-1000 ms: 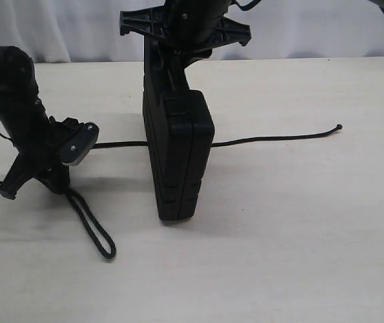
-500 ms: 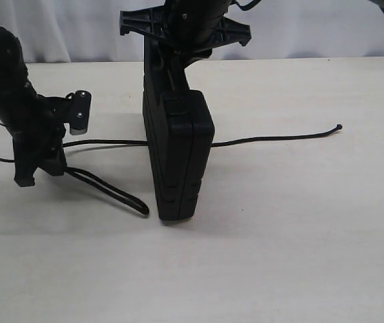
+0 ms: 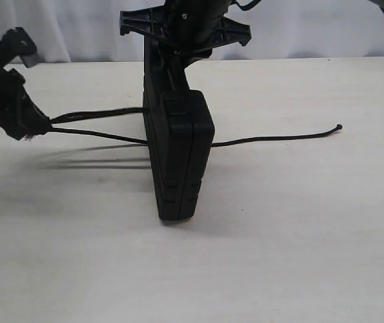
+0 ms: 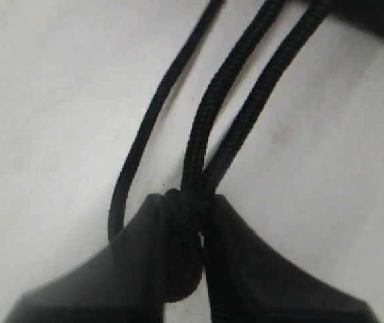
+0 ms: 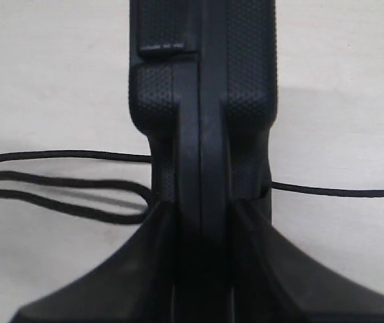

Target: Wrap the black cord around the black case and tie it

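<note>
Left tool (image 4: 200,225): clamped shut on the black cord (image 4: 198,134), looks like right at the knot.
Right tool (image 5: 202,212): pinching the black case (image 3: 178,158), stood on edge on the worktop (image 3: 279,235).
Case from left tool: out past its fingertips, cord strands stretched between.
Cord axis: crosswise to the case, tail trailing out the far side.
Wrapping arm: left, I reckon.

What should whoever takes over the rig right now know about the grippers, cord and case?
Left gripper: shut on the black cord at its knot, off the table left of the case, strands taut.
Right gripper: shut on the black case, upright on the table.
Cord's free tail lies on the table right of the case.
Done: both grasps.
Left: wrapping and tying; no knot around the case shows.
</note>
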`<move>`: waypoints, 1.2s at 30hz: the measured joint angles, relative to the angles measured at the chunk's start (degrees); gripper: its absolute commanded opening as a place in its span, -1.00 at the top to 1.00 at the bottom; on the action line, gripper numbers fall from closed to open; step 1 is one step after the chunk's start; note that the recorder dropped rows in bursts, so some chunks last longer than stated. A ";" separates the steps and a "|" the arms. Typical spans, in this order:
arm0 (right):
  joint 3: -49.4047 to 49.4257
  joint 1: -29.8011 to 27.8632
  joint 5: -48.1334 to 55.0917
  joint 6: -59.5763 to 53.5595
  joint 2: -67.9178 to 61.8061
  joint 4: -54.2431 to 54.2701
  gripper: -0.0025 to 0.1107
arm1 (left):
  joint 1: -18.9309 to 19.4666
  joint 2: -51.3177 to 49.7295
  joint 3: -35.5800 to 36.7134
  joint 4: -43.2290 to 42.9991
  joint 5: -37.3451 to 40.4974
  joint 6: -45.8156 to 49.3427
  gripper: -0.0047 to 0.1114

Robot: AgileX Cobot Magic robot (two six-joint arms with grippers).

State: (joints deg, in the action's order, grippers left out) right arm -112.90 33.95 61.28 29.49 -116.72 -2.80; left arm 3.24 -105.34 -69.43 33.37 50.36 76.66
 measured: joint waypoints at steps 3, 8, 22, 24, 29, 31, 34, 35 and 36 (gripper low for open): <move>0.00 0.00 0.00 0.00 0.00 0.00 0.88 | 5.58 0.00 0.00 11.53 3.67 4.35 0.92; 0.00 0.00 0.00 0.00 0.00 0.00 0.88 | 4.89 0.13 0.00 16.56 4.84 9.69 0.92; 0.00 0.00 0.00 0.00 0.00 0.00 0.88 | -4.09 6.03 0.00 10.30 -7.02 7.37 0.92; 0.00 0.00 0.00 0.00 0.00 0.00 0.88 | -4.69 6.67 0.00 10.64 -7.02 7.37 0.92; 0.00 0.00 0.00 0.00 0.00 0.00 0.88 | -7.74 6.93 0.00 9.71 -6.50 7.37 0.92; 0.00 0.00 0.00 0.00 0.00 0.00 0.88 | -9.09 6.93 0.00 8.81 -6.29 7.37 0.92; 0.00 0.00 0.00 0.00 0.00 0.00 0.88 | -10.65 6.93 0.00 8.57 -6.18 7.37 0.92; 0.00 0.00 0.00 0.00 0.00 0.00 0.88 | -11.27 6.93 0.00 8.57 -6.18 7.37 0.92; 0.00 0.00 0.00 0.00 0.00 0.00 0.88 | -11.58 6.93 0.00 8.57 -6.33 7.37 0.92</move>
State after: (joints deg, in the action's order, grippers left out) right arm -112.90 33.95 61.28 29.49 -116.72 -2.80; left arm -8.34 -98.41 -69.43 41.95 44.03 84.03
